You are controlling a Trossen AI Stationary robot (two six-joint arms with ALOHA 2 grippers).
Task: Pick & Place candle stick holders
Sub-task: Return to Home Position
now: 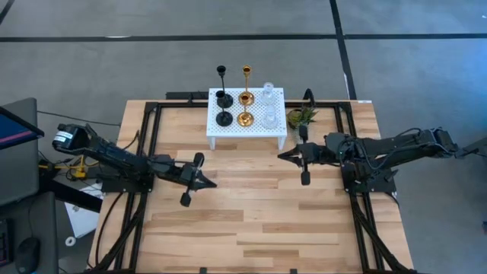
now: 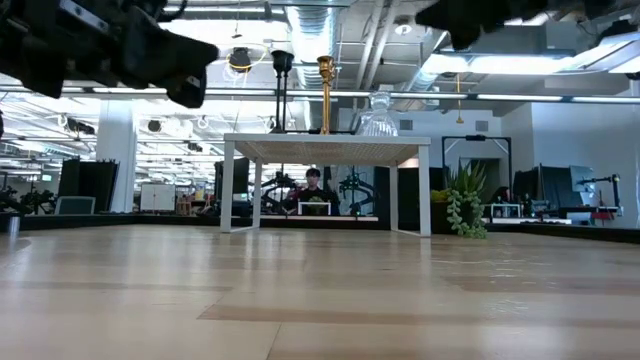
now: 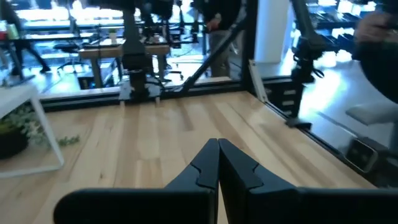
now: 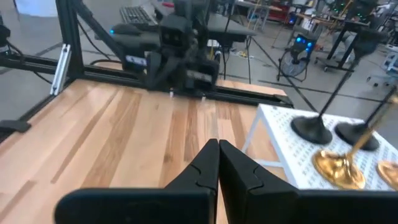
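Six candle stick holders stand on their round bases on a white perforated stand point(image 1: 246, 125) at the table's far middle. Two are black point(image 1: 224, 118), two gold point(image 1: 245, 119) and two clear glass point(image 1: 268, 118). In the low view a black stem point(image 2: 283, 90), a gold stem point(image 2: 325, 95) and a glass holder point(image 2: 378, 115) rise above the stand top point(image 2: 325, 150). My left gripper point(image 1: 213, 183) is shut over the bare table, left of centre and nearer than the stand. My right gripper point(image 1: 280, 155) is shut near the stand's near right leg. The right wrist view shows black bases point(image 4: 312, 129) and a gold base point(image 4: 339, 168).
A small green potted plant point(image 1: 302, 116) stands right of the stand. Black frame rails point(image 1: 148, 144) run along the table's left, right and far sides. The wooden table point(image 1: 251, 221) lies bare on the near side. A person point(image 2: 315, 188) sits in the room beyond.
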